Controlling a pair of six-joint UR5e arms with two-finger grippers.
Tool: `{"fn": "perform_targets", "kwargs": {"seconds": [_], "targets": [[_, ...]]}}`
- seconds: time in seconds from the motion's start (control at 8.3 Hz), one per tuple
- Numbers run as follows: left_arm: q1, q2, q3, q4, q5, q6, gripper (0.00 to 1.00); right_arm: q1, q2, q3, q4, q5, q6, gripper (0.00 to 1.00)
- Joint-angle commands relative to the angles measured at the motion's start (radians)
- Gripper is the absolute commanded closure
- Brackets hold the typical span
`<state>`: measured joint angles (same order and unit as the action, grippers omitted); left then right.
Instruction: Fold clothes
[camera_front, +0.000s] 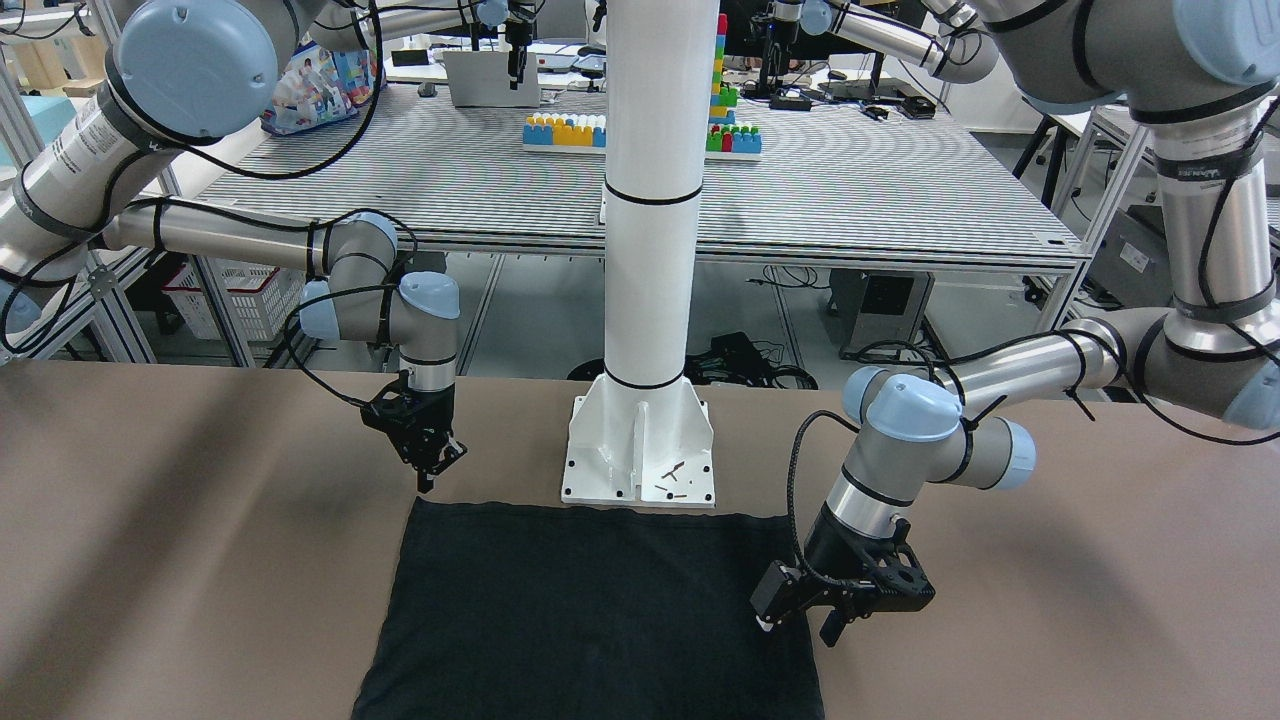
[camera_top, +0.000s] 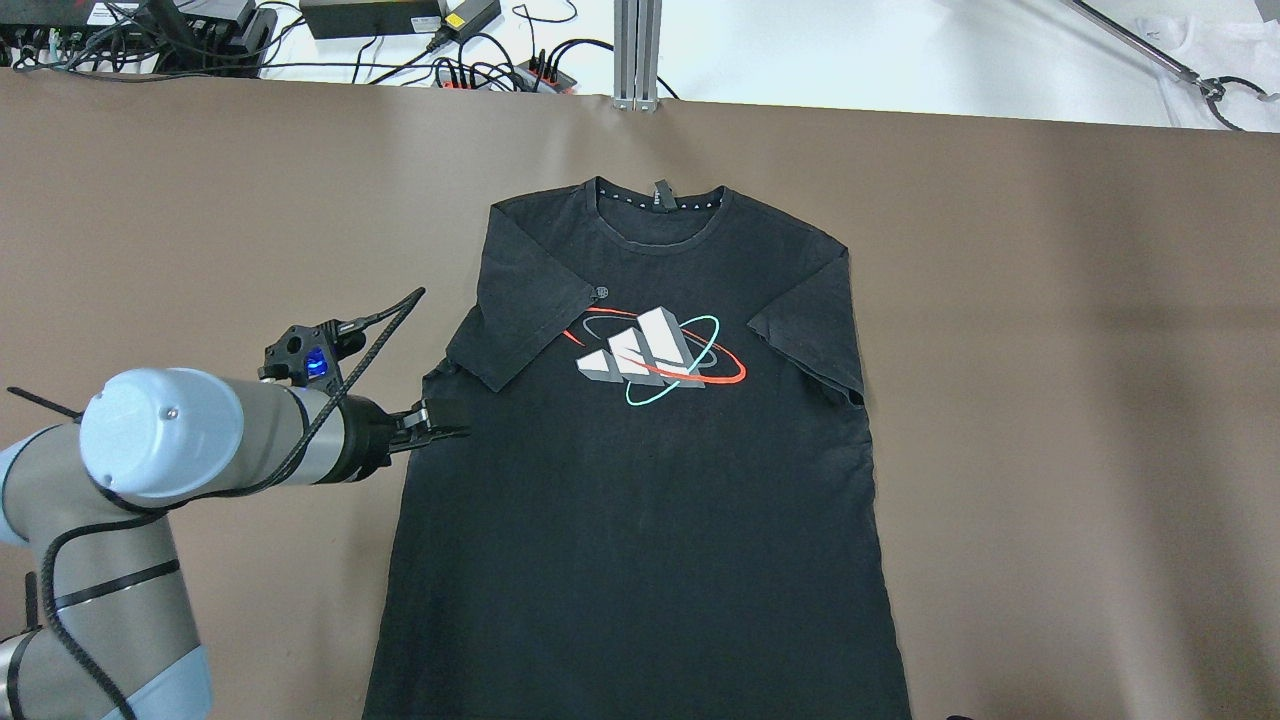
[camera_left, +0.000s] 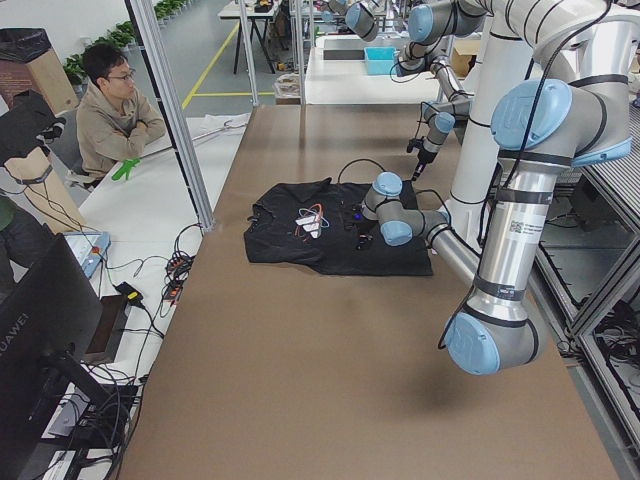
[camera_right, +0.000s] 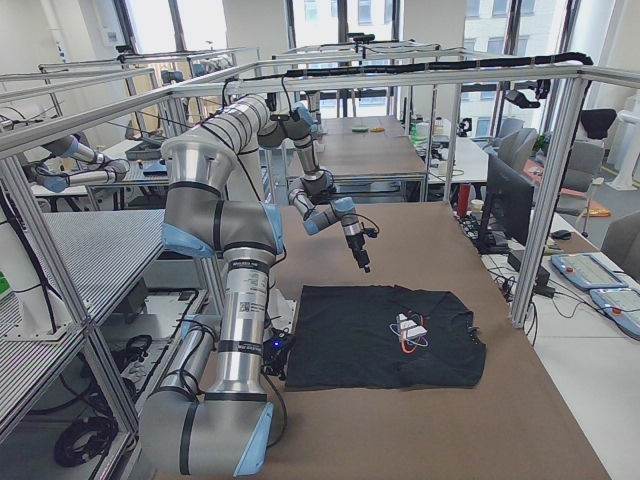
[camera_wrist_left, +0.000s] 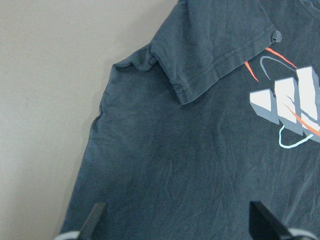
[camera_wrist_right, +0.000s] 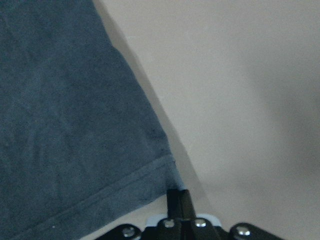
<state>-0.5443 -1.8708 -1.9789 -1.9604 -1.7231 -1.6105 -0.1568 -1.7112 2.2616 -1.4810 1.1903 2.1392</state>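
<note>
Shirt (camera_top: 640, 500): black, flat on the table (camera_top: 1050, 400), hem just beside the white pillar (camera_front: 650, 250).
Left gripper (camera_wrist_left: 179, 219): fingers wide apart, over the shirt's side, farther from the pillar.
Right gripper (camera_wrist_right: 179, 197): fingers together, at the hem corner near the pillar.
Overhead view: chest print (camera_top: 650, 352), sleeves.
Front-facing view: plain lower half only, cut off.

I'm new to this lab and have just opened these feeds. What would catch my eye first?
A black T-shirt lies flat on the brown table, with a white, red and teal logo on its chest. The left gripper is open at the shirt's side edge, just below a sleeve. The right gripper points down at a hem corner, near the white pillar.
</note>
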Motion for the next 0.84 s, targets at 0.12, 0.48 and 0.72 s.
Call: {"fn": "perform_targets", "kwargs": {"seconds": [0.12,0.48,0.72], "targets": [[0.228,0.237,-0.201,0.000,0.236,-0.133,0.00,0.002,-0.008,0.027,-0.002,0.002,-0.001,0.94],[0.244,0.219,-0.195,0.002,0.258,-0.140,0.00,0.002,0.001,-0.010,-0.002,-0.011,0.016,0.38],[0.244,0.216,-0.199,0.002,0.258,-0.140,0.00,0.002,-0.001,-0.027,-0.002,-0.011,0.018,0.37]]}}
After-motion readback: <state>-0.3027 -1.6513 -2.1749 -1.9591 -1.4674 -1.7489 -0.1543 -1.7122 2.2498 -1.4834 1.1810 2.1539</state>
